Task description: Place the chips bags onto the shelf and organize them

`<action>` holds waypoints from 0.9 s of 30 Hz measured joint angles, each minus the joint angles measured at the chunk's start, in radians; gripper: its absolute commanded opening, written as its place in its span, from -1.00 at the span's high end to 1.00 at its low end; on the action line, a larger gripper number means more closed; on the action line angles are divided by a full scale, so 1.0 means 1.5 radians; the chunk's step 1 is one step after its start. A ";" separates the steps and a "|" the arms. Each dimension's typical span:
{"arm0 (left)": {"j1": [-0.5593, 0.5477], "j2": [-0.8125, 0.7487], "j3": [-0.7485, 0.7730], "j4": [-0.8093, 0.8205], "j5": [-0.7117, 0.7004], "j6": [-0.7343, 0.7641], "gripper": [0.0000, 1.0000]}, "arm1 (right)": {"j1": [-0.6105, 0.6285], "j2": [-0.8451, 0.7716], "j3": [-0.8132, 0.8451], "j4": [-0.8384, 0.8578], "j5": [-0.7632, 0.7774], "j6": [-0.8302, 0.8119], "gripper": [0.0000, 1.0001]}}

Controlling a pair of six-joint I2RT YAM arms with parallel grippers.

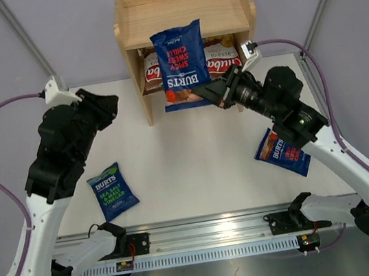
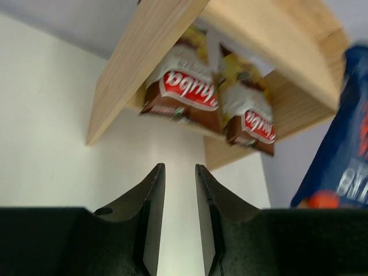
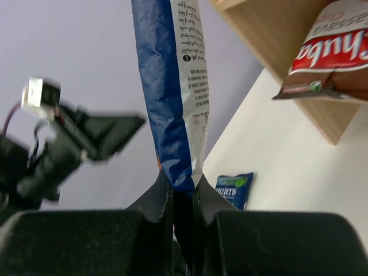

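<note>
My right gripper (image 1: 200, 94) pinches the lower edge of a blue Burts spicy sweet chilli bag (image 1: 180, 61). It holds the bag upside down in front of the shelf (image 1: 179, 10), with the bag's upper edge level with the raised rim of the upper tier. From my right wrist, both fingers press flat on the bag's seam. My left gripper (image 1: 101, 103) hangs above the table (image 1: 187, 158) left of the shelf, its fingers a little apart with nothing between them. The table is a matt white sheet, bare around the shelf's foot. A metal rail (image 1: 206, 235) runs along its near edge where my bases are bolted. Two brown Chuba bags (image 2: 185, 86) stand side by side in the lower tier, logos facing out. A Burts sea salt and malt vinegar bag (image 1: 112, 190) lies flat on the near left. Another Burts bag (image 1: 283, 153) lies on the near right, partly under my right forearm. Pale grey-lilac walls enclose the table, with slanting metal poles (image 1: 23, 37) at the back corners.
</note>
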 measured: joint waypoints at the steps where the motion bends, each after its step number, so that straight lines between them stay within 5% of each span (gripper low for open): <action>1: 0.000 -0.026 -0.027 -0.013 0.001 0.004 0.35 | -0.013 0.027 0.033 -0.018 0.002 0.008 1.00; 15: 0.001 -0.267 -0.176 -0.204 -0.005 0.101 0.34 | -0.043 0.407 0.497 -0.207 0.106 0.089 1.00; 23: 0.001 -0.321 -0.271 -0.251 -0.005 0.157 0.34 | -0.047 0.686 0.927 -0.329 0.119 0.100 1.00; 27: 0.001 -0.345 -0.308 -0.259 -0.004 0.176 0.36 | -0.056 0.727 0.942 -0.325 0.105 0.121 0.93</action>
